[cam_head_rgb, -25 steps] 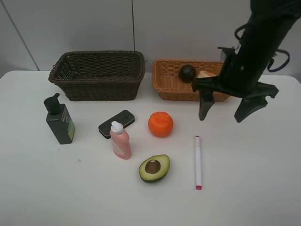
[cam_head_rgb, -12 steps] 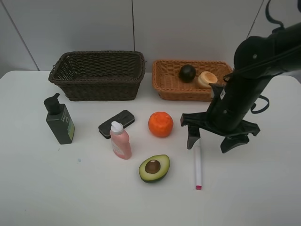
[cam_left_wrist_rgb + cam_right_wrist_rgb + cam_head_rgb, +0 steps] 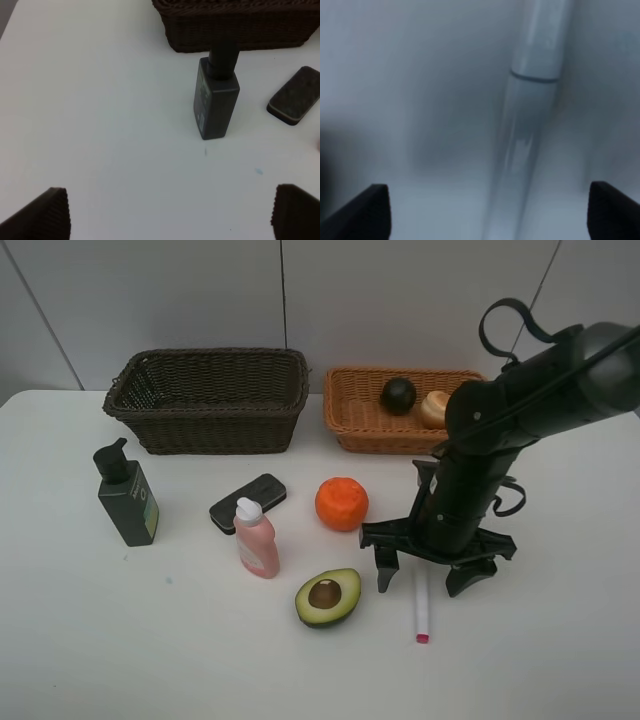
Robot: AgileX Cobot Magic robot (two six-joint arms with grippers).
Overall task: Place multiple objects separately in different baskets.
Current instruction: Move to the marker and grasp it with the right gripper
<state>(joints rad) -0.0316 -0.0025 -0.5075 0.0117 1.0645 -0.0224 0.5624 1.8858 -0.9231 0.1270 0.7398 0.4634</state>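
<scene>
Left pincer (image 3: 169, 215): well left of the tan basket (image 3: 370, 435), jaws apart, empty. Marker (image 3: 422, 614): in front of that basket, well apart, long axis running toward it, pink tip pointing away. My right pincer (image 3: 420, 578) straddles the marker, jaws apart, unclamped.

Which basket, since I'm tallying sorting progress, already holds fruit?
The shallower light orange-tan basket, on the right: a dark mangosteen and a tan round fruit lie in it. No item is visible in the deeper dark brown basket.
</scene>
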